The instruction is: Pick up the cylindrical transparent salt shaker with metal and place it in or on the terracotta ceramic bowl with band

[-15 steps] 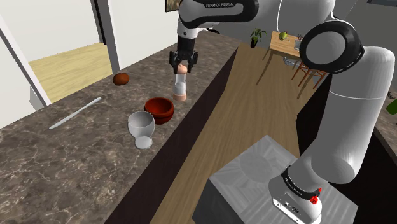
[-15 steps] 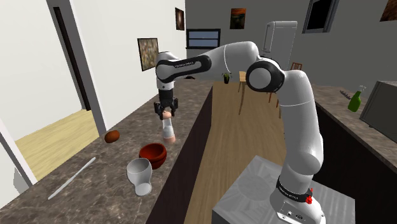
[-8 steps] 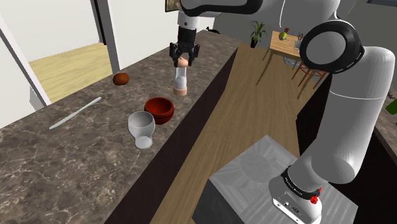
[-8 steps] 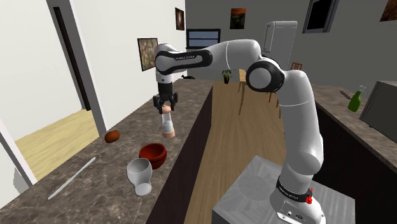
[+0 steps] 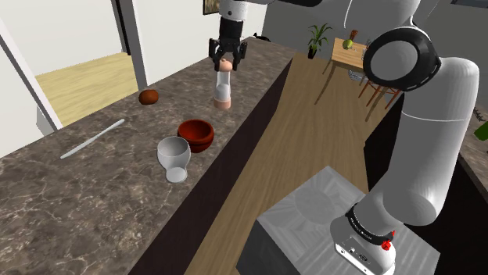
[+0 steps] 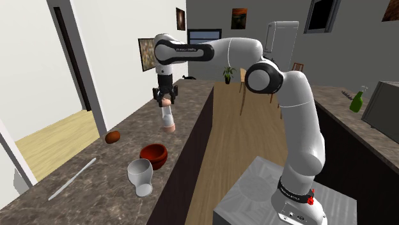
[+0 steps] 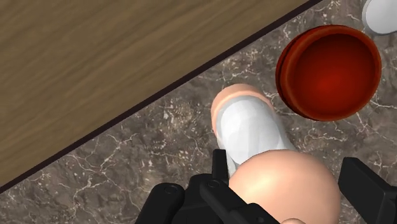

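- Salt shaker (image 5: 223, 87): whitish body, peach-coloured cap and base. It hangs upright straight under the tool (image 5: 224, 66), and its base appears to be off the counter (image 5: 78, 203).
- Tool is clenched on the shaker's cap. In the wrist view, 2 black fingers (image 7: 219, 167) flank the peach cap, with the shaker (image 7: 251, 130) running away from the tool (image 7: 292, 184) towards the counter.
- Second exterior view: the shaker (image 6: 168, 117) sits beneath the tool (image 6: 166, 102), over the counter strip near its dark front edge.
- Arm: rises from the stand (image 5: 313, 226), elbow high, forearm about level, wrist pointing straight down over the counter.
- Bowl (image 5: 197, 139): dark red, resting on the counter apart from the shaker, towards the stand's end. In the wrist view the bowl (image 7: 327, 70) lies just beyond the shaker's base, empty.
- White goblet (image 5: 174, 155) stands just beside the bowl, on the side away from the shaker.
- Brown round thing (image 5: 148, 97) lies farther in on the counter, well apart from the shaker.
- Long pale utensil (image 5: 92, 138) lies flat, well apart from the bowl.
- A wooden floor runs beside the counter edge.
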